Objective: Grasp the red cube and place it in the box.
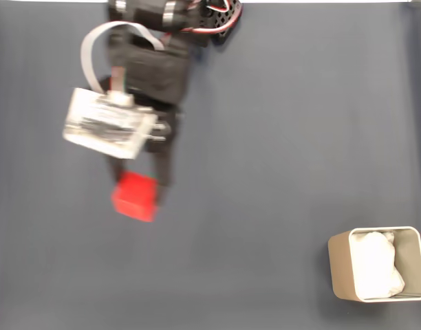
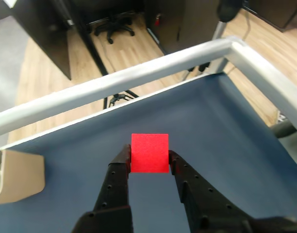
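Observation:
In the fixed view the small red cube (image 1: 136,196) is left of centre above the dark blue table, held between the fingertips. My gripper (image 1: 139,187) reaches down from the top edge and is shut on the cube. The wrist view shows both black fingers (image 2: 120,167) pressed against the left and right faces of the red cube (image 2: 149,153), with my gripper (image 2: 149,158) shut on it. The beige box (image 1: 339,269) with white crumpled padding stands at the lower right of the fixed view. Its tan wall (image 2: 20,175) shows at the left edge of the wrist view.
A white-and-clear camera module (image 1: 107,124) and a grey ribbon cable (image 1: 93,48) ride on the arm. A metal frame rail (image 2: 139,73) borders the table's far edge in the wrist view, with wooden floor and an office chair (image 2: 112,26) beyond. Open blue surface lies between cube and box.

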